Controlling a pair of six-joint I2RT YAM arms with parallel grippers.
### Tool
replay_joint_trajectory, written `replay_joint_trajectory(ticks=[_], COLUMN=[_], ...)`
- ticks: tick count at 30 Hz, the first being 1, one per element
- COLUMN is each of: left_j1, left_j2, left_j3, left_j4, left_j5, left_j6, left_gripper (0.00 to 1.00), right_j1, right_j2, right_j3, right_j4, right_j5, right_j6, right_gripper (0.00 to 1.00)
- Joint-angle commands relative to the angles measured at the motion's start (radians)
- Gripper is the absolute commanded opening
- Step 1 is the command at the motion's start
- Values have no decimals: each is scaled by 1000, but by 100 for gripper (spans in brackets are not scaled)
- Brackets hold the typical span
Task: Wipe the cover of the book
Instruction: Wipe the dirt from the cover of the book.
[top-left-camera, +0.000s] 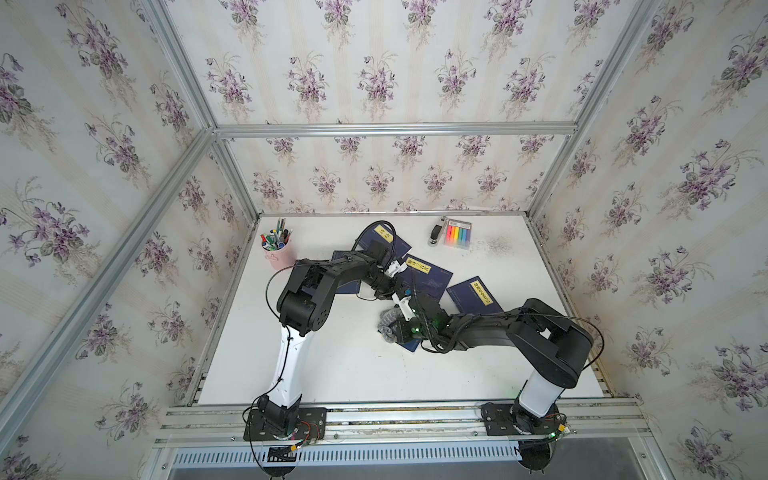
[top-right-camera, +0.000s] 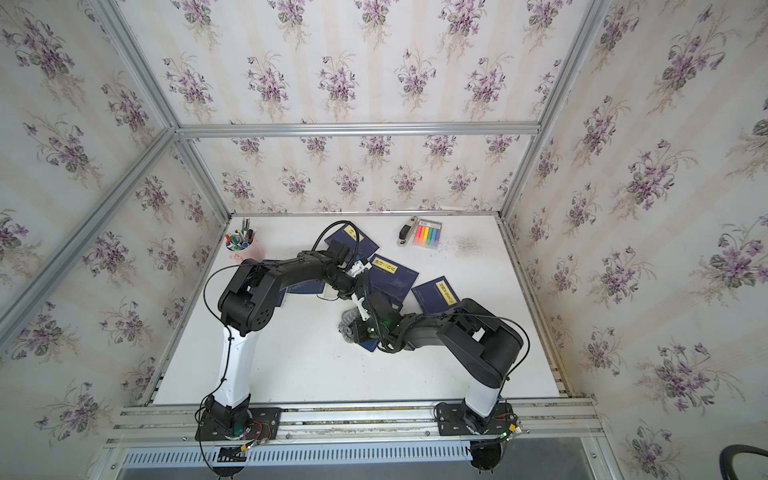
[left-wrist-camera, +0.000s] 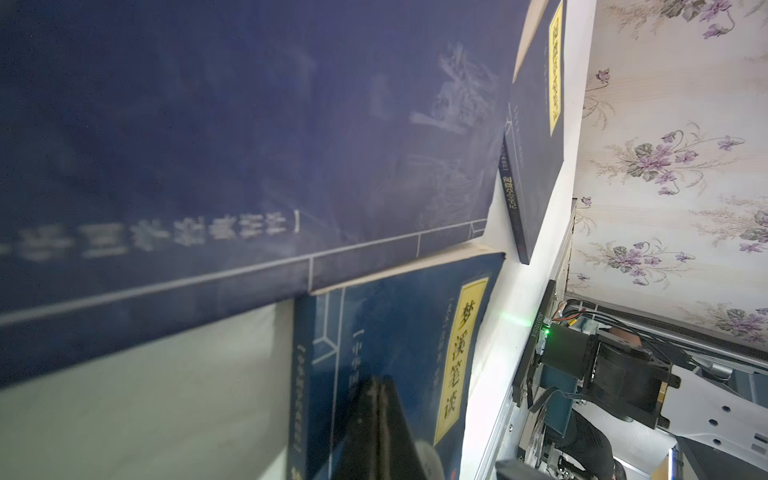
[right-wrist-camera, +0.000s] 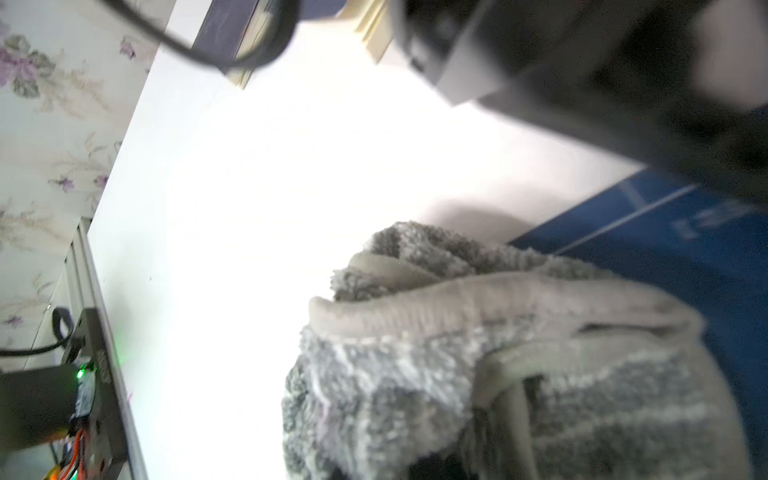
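One book (left-wrist-camera: 395, 332) is pinned mid-bench under the left gripper (left-wrist-camera: 378, 399), jaws pressed together. The cloth (right-wrist-camera: 498, 353) is clamped in the right gripper (top-left-camera: 397, 328) at the cover's edge. Flat, overlapping strokes are called for, with the book kept pinned.

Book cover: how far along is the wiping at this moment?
Done: the right gripper is shut on the grey cloth and has it at the nearest blue book. In hand: the cloth lies over the book's edge, while the shut left gripper is down at its cover. Left: wiping the rest; no cleaned area shows.
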Motion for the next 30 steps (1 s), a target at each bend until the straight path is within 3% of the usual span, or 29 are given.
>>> replay_joint_trajectory(ticks=[1, 11, 17, 24, 30], left_j1=[1, 5, 6, 6, 7], left_j2=[30, 29, 30, 29, 28], left_j3=[-16, -16, -16, -17, -17], left_j4=[-80, -83, -83, -80, -81], left_j5=[-274, -275, -274, -270, -269], left_j6=[7, 9, 7, 7, 5], left_gripper=[0, 0, 0, 0, 0], right_j1=[12, -219, -203, -45, -114], right_j2=[-3, -17, -25, 45, 33], right_j3=[-17, -45, -34, 17, 3], right_j4=[-167, -166, -193, -194, -167], right_j5=[-46, 37, -9, -60, -9], right_j6=[1, -5, -36, -41, -7], right_gripper=[0, 0, 0, 0, 0])
